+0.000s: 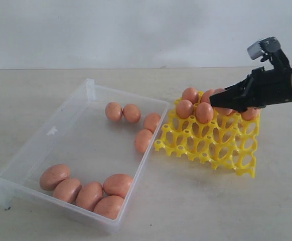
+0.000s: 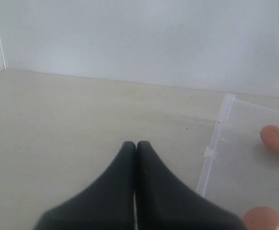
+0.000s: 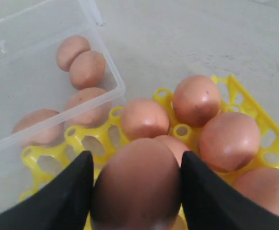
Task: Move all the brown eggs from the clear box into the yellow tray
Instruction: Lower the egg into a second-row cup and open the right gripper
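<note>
Currently, R gripper [image 3: 135, 160] is pinching a brown egg [image 3: 134, 191] over the yellow tray [image 3: 77, 133] — placing step. Next: lowering it gently into a free cup. L gripper [image 2: 135, 145] is pressing fingers together by clear box [image 2: 211, 158].

The eggs [image 1: 118, 185] are reddish-brown, the tray [image 1: 236, 150] bright yellow, the right tool [image 3: 135, 160] black.

Clear box [image 1: 86, 145]: transparent glossy plastic.
Yellow tray [image 1: 221, 145]: glossy moulded plastic.
Brown eggs [image 1: 118, 185]: smooth shells, soft sheen, faint speckles.
Right gripper fingers [image 3: 216, 206]: matt black.
Table [image 1: 196, 201]: pale, matt, lightly scuffed.
</note>
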`<state>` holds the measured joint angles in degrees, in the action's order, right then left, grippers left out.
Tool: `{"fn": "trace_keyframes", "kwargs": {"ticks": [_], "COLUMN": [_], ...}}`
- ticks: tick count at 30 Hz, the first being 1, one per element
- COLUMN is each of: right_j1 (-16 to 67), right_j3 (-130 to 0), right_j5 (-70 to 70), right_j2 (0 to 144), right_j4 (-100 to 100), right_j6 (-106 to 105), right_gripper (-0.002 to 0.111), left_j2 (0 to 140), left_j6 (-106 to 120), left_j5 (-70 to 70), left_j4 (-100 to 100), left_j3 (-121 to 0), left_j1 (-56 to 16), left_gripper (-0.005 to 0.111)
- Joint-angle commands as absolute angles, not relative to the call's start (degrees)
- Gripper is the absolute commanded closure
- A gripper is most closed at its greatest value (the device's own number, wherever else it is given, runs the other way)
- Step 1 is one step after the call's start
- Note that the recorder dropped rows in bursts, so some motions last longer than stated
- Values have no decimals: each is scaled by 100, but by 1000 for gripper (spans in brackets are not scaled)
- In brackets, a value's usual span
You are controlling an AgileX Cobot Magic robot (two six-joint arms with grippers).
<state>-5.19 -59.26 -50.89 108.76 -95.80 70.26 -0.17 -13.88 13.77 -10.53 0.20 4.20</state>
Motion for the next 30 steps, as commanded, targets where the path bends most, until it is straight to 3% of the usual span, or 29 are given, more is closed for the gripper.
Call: {"fn": "trace_keyframes", "kwargs": {"ticks": [1,14,26,28,30], "right_j1": [-280,-280,-280,-280,-280], "right_j3": [-5926,-5926,-5938,-5938,-5938], "right_j5": [-4221,-3646,-4092,-4092,-4088], "right_j2": [10864,10871,11336,11335,11335], "right_j4": [-9557,-9485,-8897,-8872,-8872], "right_j6": [6997,6071,5493,5515,5538], "right_gripper": [109,109,109,107,95], "left_j2": [0,0,0,0,0], "left_j6": [-1350,-1350,-1350,-1350,-1350], "left_j5": [1341,1341,1339,1317,1318], "left_j4": [-1043,-1043,-1032,-1032,-1032], "left_j3": [0,0,0,0,0], "left_j1": [392,392,392,392,392], "left_gripper": [111,111,111,111,109]}}
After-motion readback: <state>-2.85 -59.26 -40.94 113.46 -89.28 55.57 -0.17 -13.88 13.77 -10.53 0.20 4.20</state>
